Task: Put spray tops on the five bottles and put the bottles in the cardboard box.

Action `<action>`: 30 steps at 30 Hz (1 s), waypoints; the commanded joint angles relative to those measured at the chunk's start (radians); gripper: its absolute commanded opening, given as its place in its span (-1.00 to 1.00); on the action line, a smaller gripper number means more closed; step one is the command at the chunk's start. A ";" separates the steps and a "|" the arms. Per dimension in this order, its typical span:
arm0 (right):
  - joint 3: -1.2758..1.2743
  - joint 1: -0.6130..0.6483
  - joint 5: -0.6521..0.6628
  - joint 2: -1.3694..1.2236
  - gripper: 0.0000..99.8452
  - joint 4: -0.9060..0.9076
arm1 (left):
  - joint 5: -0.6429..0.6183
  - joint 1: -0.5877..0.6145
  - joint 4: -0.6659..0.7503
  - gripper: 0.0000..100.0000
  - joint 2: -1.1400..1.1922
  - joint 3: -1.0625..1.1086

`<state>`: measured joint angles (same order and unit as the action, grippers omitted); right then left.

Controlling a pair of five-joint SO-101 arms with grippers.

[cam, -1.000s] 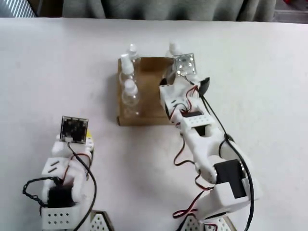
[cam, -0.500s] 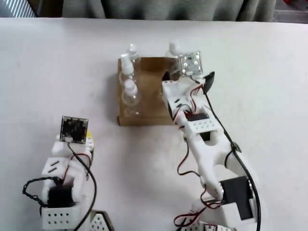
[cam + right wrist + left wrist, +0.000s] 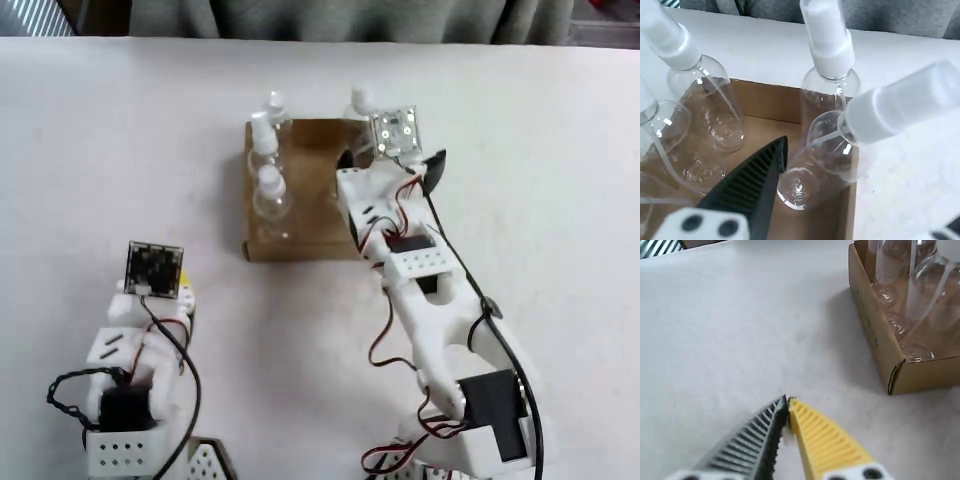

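Right fingers [image 3: 760, 180] are hanging spread wide, empty, at the 3 o'clock edge of the cardboard box [image 3: 300, 250], prob. freeing the tilted bottle [image 3: 820, 165] that's leaning on that wall beside the other bottles [image 3: 268, 190], while left fingers [image 3: 791, 409] are idling pinched shut, empty, over the table [image 3: 120, 120] at the box's 7 o'clock.

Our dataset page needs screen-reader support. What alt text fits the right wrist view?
Clear plastic bottles with white spray tops stand in a brown cardboard box on a white table, the nearest one tilted. A black ridged gripper finger sits beside the tilted bottle.
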<state>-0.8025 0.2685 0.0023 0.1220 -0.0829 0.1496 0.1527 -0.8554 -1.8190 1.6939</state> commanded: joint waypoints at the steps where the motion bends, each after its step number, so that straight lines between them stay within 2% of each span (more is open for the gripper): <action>1: 0.012 0.007 0.012 0.044 0.00 0.005 | 0.012 0.004 0.021 -0.96 -0.012 -0.002; 20: 0.017 -0.002 0.012 0.070 0.00 0.202 | 0.012 0.002 0.021 -0.96 -0.012 -0.002; 30: 0.012 -0.002 0.011 0.318 0.00 0.503 | 0.012 0.002 0.021 -0.96 -0.012 -0.002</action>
<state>-0.8040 0.2685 0.0023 0.3383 0.3237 0.1496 0.1527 -0.8554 -1.8190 1.6939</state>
